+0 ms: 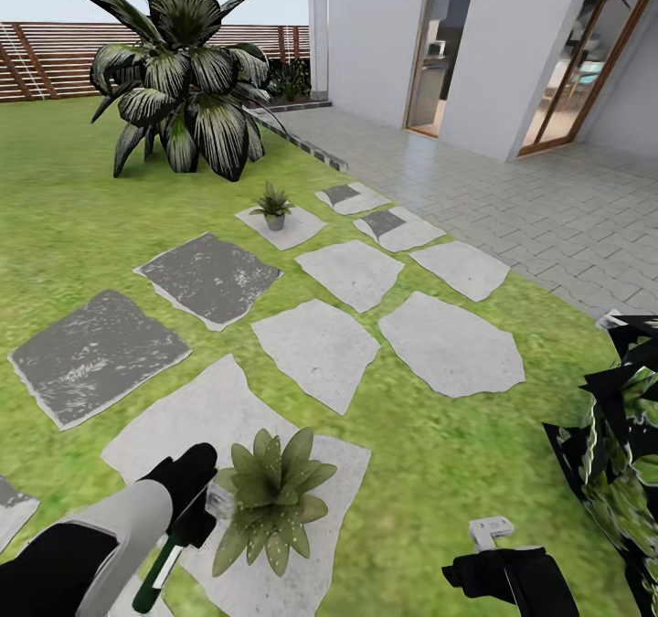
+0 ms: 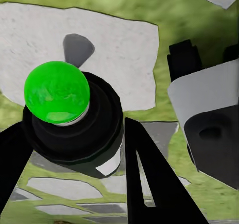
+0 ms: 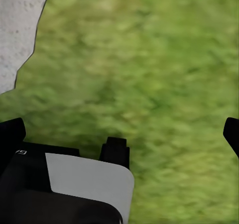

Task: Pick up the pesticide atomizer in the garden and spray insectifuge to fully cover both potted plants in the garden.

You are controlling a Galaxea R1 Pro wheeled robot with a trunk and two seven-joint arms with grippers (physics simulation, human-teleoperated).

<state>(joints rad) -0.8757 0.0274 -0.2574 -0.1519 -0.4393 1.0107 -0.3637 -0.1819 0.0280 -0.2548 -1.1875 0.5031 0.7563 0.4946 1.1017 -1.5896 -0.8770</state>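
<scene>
My left gripper [image 1: 189, 515] is shut on the pesticide atomizer [image 1: 153, 576], a slim dark-green bottle with a white label. It is tilted, with the gripper right beside the leaves of the near potted plant [image 1: 270, 496]. That plant is a speckled olive rosette on a white stone. In the left wrist view the atomizer [image 2: 74, 119] sits between the black fingers [image 2: 149, 184], its bright green end toward the camera. The far potted plant [image 1: 272, 204], in a small grey pot, stands on a stone farther up the lawn. My right gripper [image 1: 498, 562] hangs open over bare grass [image 3: 149, 74].
Grey and white stepping stones [image 1: 315, 347] cross the lawn. A big striped-leaf palm [image 1: 183, 78] stands at the back left before a wooden fence [image 1: 55, 55]. A dark leafy bush [image 1: 621, 452] crowds the right edge. The paved patio [image 1: 548, 206] and house lie to the right.
</scene>
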